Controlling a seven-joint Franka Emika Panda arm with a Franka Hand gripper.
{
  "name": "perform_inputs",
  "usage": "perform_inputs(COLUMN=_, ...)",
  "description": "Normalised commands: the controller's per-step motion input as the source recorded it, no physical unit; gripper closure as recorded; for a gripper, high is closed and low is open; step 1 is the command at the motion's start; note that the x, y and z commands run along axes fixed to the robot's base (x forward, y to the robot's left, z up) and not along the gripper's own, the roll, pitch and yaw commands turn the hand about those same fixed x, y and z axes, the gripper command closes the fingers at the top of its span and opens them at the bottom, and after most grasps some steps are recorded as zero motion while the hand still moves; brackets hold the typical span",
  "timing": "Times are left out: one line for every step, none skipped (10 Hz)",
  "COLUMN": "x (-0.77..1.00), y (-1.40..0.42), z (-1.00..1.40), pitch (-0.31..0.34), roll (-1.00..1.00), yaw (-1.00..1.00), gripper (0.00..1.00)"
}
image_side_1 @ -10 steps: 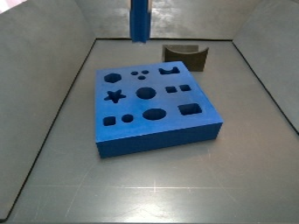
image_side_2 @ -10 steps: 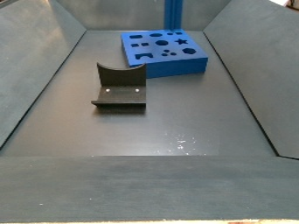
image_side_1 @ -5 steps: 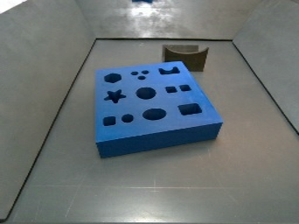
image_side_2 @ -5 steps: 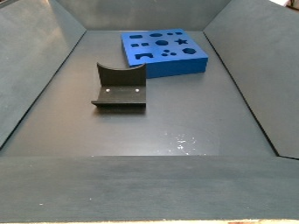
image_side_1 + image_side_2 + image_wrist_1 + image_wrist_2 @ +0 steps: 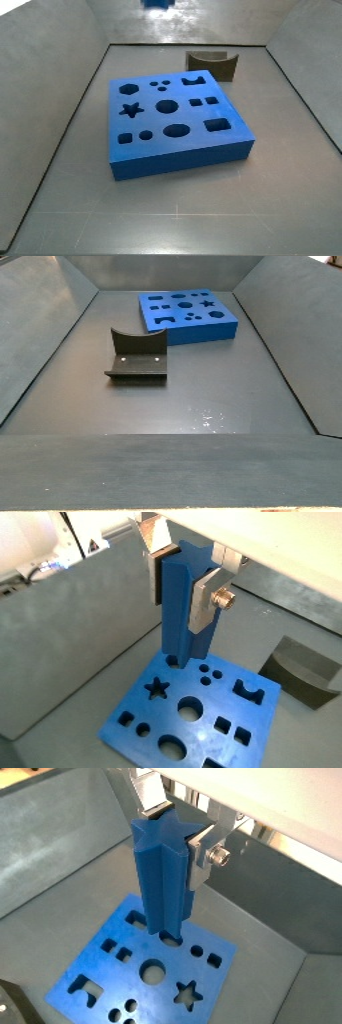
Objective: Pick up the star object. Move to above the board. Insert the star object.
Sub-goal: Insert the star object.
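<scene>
The gripper (image 5: 183, 574) pinches the star object (image 5: 185, 607), a tall fluted blue peg, between its flat silver fingers (image 5: 209, 600), holding it upright high above the board (image 5: 140, 697); both wrist views show the peg's lower end hanging clear of the block's top. In the wrist view from the opposite side the gripper (image 5: 171, 830) clamps the peg's (image 5: 163, 883) upper part, with the board (image 5: 94, 958) spread below it.

In a side view, only a scrap of blue shows at the top edge of the frame (image 5: 159, 4), above the far end of the floor; the board (image 5: 181, 155) lies at centre frame, its star cut-out (image 5: 130, 110) on the left side of its top face. The fixture (image 5: 213, 64) stands just behind it at upper right. In a side view from the opposite end, the board (image 5: 207, 334) sits in the upper centre and the fixture (image 5: 138, 354) left of centre, close together.
</scene>
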Motion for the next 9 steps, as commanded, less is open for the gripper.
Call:
perform_inputs(x=-0.36, y=0.39, z=-1.0, pitch=-0.323, roll=0.0, yaw=0.12, gripper=1.0)
perform_inputs(x=-0.04, y=0.3, z=-1.0, pitch=-0.249, roll=0.0, yaw=0.06, gripper=1.0)
perform_inputs(x=-0.13, y=0.25, z=-0.75, pitch=-0.26, roll=-0.14, yaw=0.06, gripper=1.0)
perform_inputs(x=-0.1, y=0.1, z=-0.25, pitch=-0.134, roll=-0.23, yaw=-0.03, gripper=1.0)
perform_inputs(x=-0.05, y=0.0, z=-0.12, pitch=-0.091, roll=-0.07, yaw=-0.22, gripper=1.0)
perform_inputs(x=0.0, y=-0.06, z=-0.36, pitch=-0.109, roll=-0.06, yaw=-1.0, gripper=1.0)
perform_inputs(x=-0.02, y=-0.01, z=-0.33, pitch=-0.163, roll=0.0, yaw=-0.78, gripper=1.0)
perform_inputs(x=-0.13, y=-0.01, z=-0.32, pitch=-0.129, roll=0.0, yaw=-0.58, gripper=1.0)
perform_inputs(x=0.0, y=0.0, z=-0.01, pitch=-0.071, roll=-0.04, yaw=-0.07, gripper=1.0)
